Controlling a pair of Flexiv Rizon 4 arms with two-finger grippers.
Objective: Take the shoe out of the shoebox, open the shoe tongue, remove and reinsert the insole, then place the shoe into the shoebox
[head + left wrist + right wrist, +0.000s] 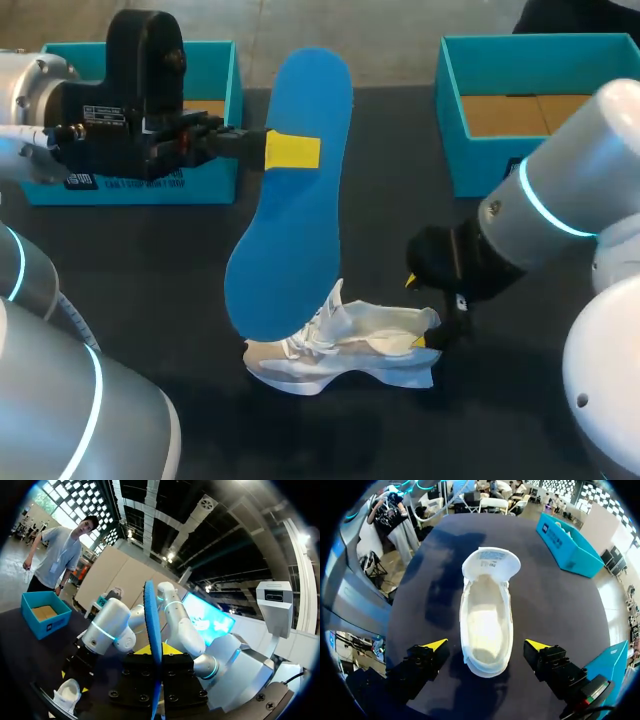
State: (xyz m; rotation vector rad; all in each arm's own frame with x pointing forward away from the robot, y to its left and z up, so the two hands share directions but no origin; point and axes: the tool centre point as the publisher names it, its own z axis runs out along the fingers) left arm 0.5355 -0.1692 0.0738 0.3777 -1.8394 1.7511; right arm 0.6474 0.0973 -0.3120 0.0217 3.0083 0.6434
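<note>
Two items. Insole [290,230] — thin, light, probably floppy; my left pincer [156,652] clamps it by its edge, aloft. Shoe [487,625] — soft-sided (tongue folded open), on the surface [555,605]; my right pincer [486,645] is above its heel, wide, empty. Firmest hold, I judge: heel collar.

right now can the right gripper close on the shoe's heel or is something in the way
Not yet, it must come down first. The right gripper is open, still above the white shoe at its heel, nothing between. The left gripper holds the blue insole up, away toward the toe end.
</note>
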